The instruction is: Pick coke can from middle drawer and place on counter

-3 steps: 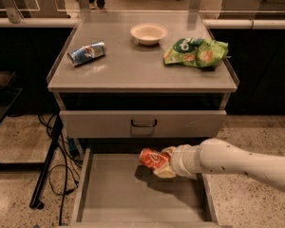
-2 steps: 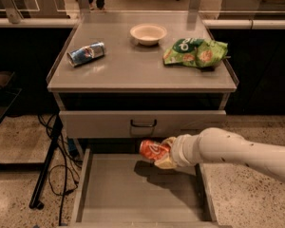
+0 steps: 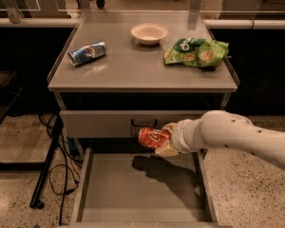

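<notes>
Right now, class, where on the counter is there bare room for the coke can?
The counter's front middle, between the blue can and the chip bag, is bare; the bowl crowds the back. The gripper holds the coke can above the open drawer.

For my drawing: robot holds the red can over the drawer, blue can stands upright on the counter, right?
No. Camera view: the blue can lies sideways on the counter. The gripper, jaws shut, holds the red can over the drawer.
</notes>
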